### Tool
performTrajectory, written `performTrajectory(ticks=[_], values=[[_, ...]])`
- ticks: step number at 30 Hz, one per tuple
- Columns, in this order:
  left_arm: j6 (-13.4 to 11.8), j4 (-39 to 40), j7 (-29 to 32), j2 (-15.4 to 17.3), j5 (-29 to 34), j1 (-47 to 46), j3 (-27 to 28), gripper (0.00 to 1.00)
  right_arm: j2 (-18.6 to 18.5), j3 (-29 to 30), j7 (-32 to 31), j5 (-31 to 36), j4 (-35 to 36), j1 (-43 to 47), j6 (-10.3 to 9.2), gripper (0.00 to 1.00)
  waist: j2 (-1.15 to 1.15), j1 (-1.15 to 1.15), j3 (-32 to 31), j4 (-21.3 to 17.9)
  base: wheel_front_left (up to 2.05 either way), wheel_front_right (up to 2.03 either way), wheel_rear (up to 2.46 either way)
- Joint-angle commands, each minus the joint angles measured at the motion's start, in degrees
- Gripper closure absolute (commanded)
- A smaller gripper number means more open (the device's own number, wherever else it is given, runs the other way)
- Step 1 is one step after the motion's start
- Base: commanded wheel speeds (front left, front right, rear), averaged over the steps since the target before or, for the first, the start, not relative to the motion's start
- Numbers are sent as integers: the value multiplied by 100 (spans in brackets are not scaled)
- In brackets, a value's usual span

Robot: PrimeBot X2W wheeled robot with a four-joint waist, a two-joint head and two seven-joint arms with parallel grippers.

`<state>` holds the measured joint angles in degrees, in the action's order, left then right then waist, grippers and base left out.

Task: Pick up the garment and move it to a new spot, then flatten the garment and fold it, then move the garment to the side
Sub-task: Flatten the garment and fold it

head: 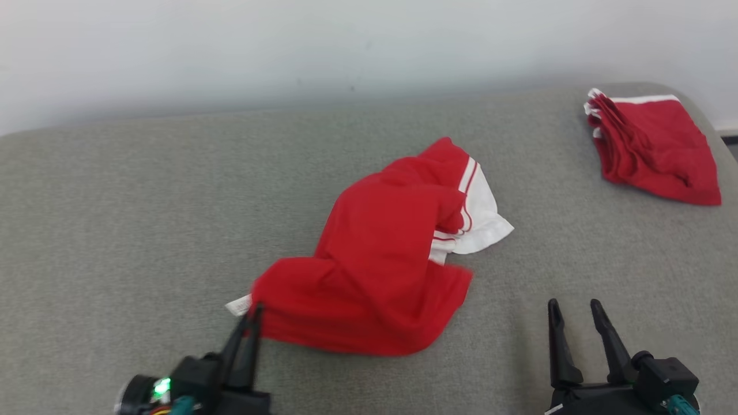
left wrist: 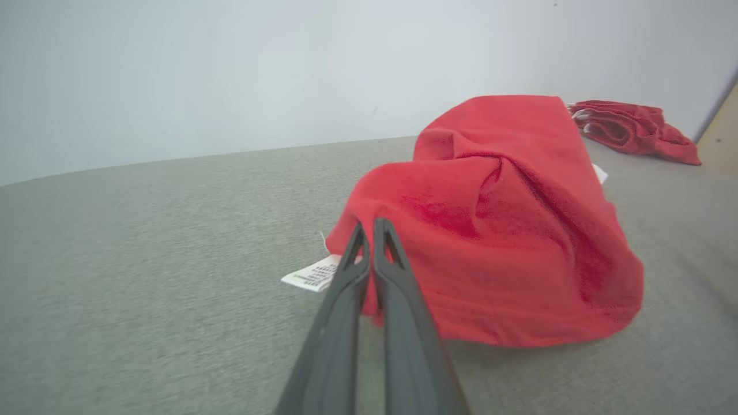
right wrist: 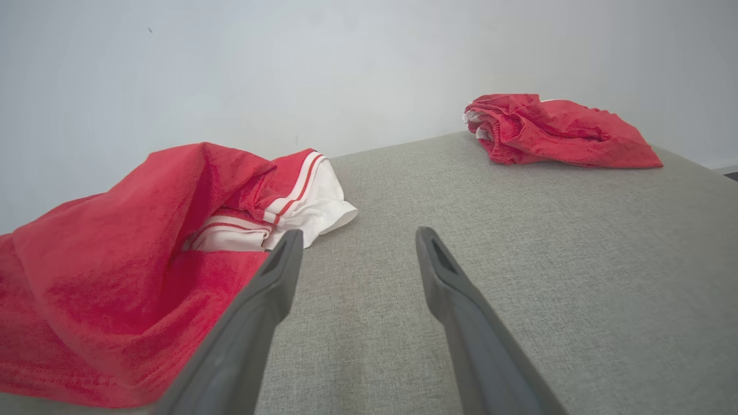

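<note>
I see the garment (head: 375, 271) lying in the middle of the cushion (head: 144, 219), my left gripper (head: 252, 314) at its near left corner, beside the label (head: 238, 305). A second garment (head: 651, 150) lies by the cushion's far right corner, well apart.

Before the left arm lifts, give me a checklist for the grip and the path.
1. Grip: ok, left gripper is shut on the garment's near red edge.
2. Tag: cannot tell whether the white label is caught; its end hides behind a finger.
3. Spare arm: ok, right gripper is open, apart from the cloth.
4. Path: ok, other red garment sits apart at the grey surface's far right corner.
5. Flatness: not ok, garment lies crumpled.
</note>
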<state>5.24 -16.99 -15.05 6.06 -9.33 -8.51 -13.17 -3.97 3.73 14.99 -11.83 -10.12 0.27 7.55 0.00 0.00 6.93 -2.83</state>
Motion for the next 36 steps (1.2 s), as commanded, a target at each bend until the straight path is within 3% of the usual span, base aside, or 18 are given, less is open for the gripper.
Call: performTrajectory(ticks=[1,7,13,20,21,22,23,30,36], values=[[-38,87,-18,78,-40,121,80,100,4,-19,27,7,-7,52,-15,0,0,0,-235,234,0,0,0],[-169,476,116,718,-95,321,586,100,-22,-98,27,-4,-61,84,-15,0,0,0,-365,224,0,0,0],[-217,784,456,1387,-173,189,1082,100,-51,-84,26,5,-66,91,-15,0,0,0,-356,-78,0,0,0],[-248,668,680,1776,-279,-32,1394,100,-66,-47,27,-34,-63,39,-15,0,0,0,-215,-388,0,0,0],[-247,615,697,1782,-302,-67,1388,71,-66,-43,26,-42,-58,27,-16,0,0,0,-194,-406,0,0,0],[-253,556,709,1805,-278,-84,1374,52,-69,-37,26,-46,-60,18,-16,0,0,0,-178,-419,0,0,0],[-263,504,715,1808,-258,-111,1356,0,-69,-34,27,-48,-60,11,-16,0,0,0,-167,-425,0,0,0],[-319,315,539,1701,-343,-109,1330,0,-41,38,26,4,-53,69,-15,0,0,0,-204,-282,0,0,0],[-449,718,327,1526,-377,47,1317,0,-25,25,27,-13,-63,95,-15,0,0,0,-272,-58,0,0,0]])
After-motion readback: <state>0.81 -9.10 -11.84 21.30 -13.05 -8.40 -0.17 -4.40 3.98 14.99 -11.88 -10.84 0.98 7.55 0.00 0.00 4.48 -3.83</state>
